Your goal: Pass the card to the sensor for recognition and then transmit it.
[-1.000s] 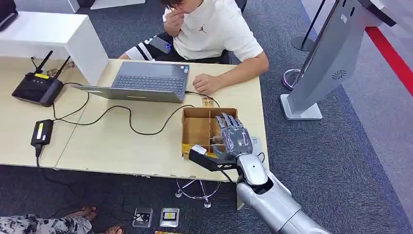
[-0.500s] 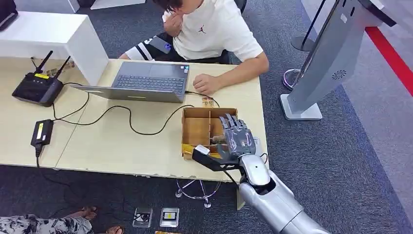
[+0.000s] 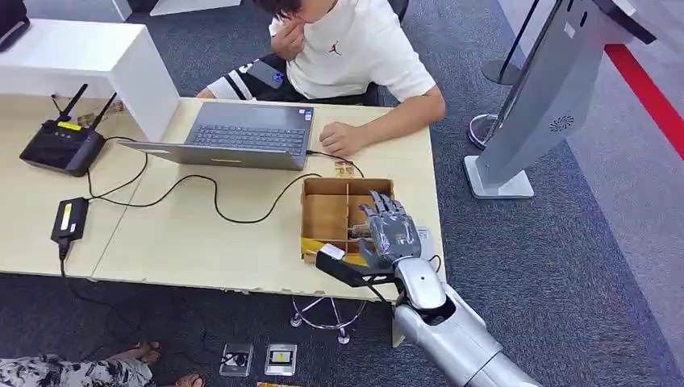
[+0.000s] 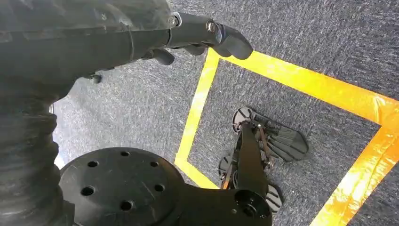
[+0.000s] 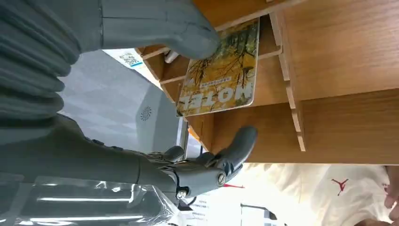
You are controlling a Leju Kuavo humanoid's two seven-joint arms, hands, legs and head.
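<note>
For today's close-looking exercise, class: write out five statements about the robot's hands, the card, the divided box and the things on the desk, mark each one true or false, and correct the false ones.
1. The right hand is over the wooden divided box. True.
2. The card is yellow with printed lettering. True.
3. The card lies on the laptop keyboard. False: the right wrist view shows it inside the box, under the thumb; the laptop has nothing on it.
4. The left hand holds the card. False: it hangs over grey carpet with yellow tape, holding nothing.
5. The router sits at the desk's left end. True.
</note>
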